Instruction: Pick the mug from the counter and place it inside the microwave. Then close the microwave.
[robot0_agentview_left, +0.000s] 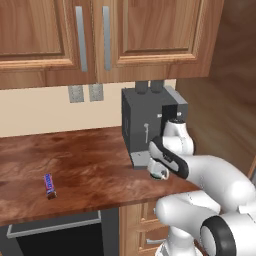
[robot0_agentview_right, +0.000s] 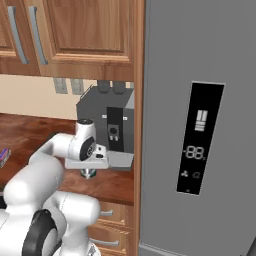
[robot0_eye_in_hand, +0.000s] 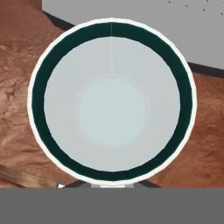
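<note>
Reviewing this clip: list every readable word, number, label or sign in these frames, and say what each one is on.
"88": pale digits on the black display panel of the grey fridge door.
Bar symbol above the digits and two small icons below: signs, no words.
Snack bar wrapper on the counter: print too small to read.
Coffee machine: no legible text.

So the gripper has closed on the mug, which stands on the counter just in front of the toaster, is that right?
Nearly. The machine behind the mug is a dark grey coffee machine, not a toaster; the left base view shows it. The rest holds: the gripper is closed on the mug on the counter.
</note>
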